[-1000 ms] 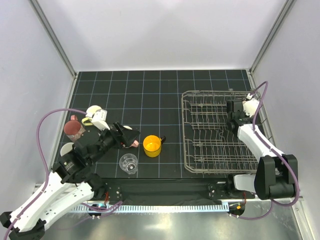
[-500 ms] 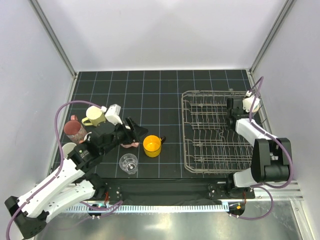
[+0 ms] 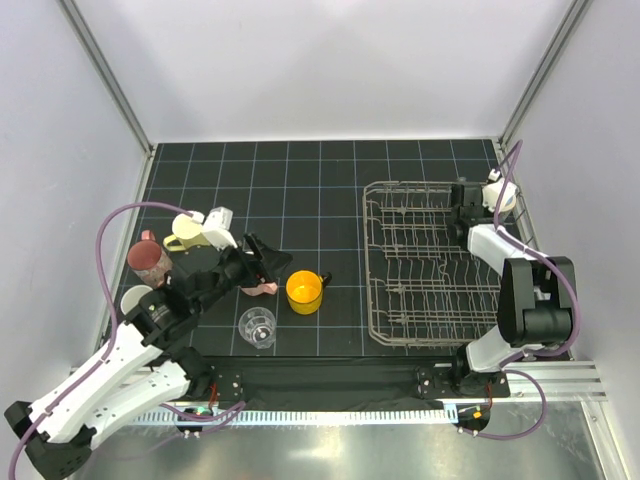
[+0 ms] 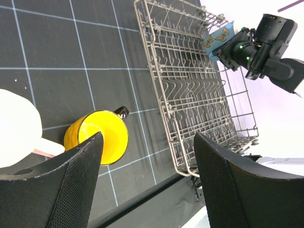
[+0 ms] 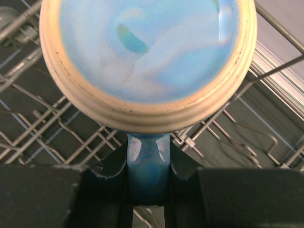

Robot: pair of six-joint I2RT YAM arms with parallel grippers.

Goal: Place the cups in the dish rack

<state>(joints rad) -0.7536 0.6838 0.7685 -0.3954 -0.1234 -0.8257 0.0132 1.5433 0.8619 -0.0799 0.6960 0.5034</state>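
Left gripper (image 3: 266, 258): jaws spread wide, nothing between them. It hangs over the black gridded mat (image 3: 300, 190), just above the pink mug.
Left fingers (image 4: 71, 190): black, textured pads. The orange-yellow mug shows in the gap between them.
Right gripper (image 5: 147, 190): jaws pinched narrow on the handle of the blue mug (image 5: 147, 57).
Blue mug: held at the far right corner of the dish rack (image 3: 372, 260), with rack wires close behind it. A flat, round, pale blue end ringed in cream faces the right wrist camera. The left wrist view shows a butterfly print on its side. Cannot tell whether it touches the wires.
Dish rack: grey wire with rows of upright tines, on the right half of the mat. No other cup is seen inside.
Pink mug (image 3: 262, 285): on the mat, partly covered by the left gripper.
Orange-yellow mug (image 3: 303, 291): upright with the mouth up, handle pointing towards the rack, just right of the pink mug.
Glass tumbler (image 3: 257, 327): clear and upright, near the front edge of the mat, apart from both mugs.
Pale yellow mug (image 3: 187, 232): on the left side of the mat, beside the left wrist.
Maroon mug (image 3: 148, 262): near the left edge of the mat, just in front of the pale yellow mug.
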